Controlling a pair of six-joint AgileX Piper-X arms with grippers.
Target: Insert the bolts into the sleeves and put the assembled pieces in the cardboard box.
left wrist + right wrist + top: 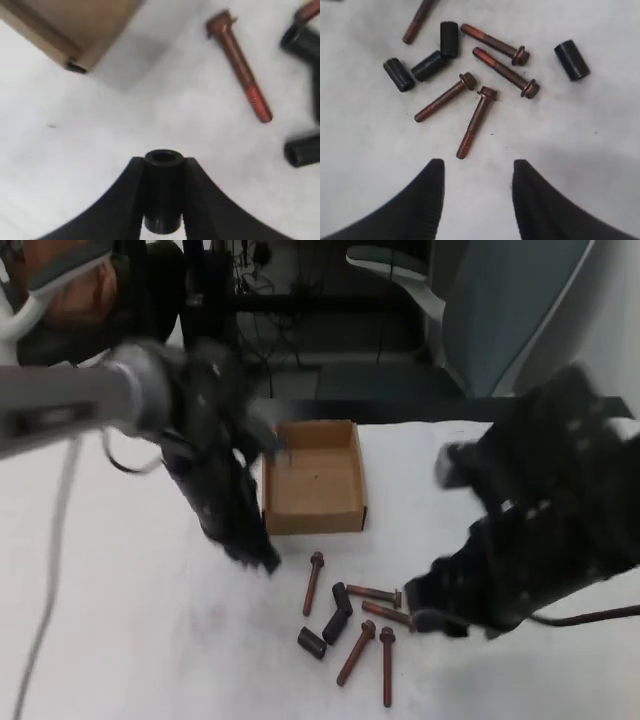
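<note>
A: What does the left gripper (163,167) have now?

B: It is pinching a black sleeve (162,192) between both fingers. In the high view this gripper hangs left of centre, just beside the lower left corner of the cardboard box (315,512).

A: Which way does the sleeve point?

B: Its long axis runs across the fingers. The open end looks up toward the wrist camera.

A: And the right gripper (477,172)?

B: It is spread and holds nothing, above the loose bolts (355,652) in the lower middle of the high view. The closest bolt (476,122) lies flat, with its threaded tip toward the fingers and its head farther away.

A: So how to do this step well?

B: I think it should take that bolt near the head, so the shank is free. Then the left arm should tilt the sleeve until the bore faces the bolt, both axes in one line, before pushing.
</note>
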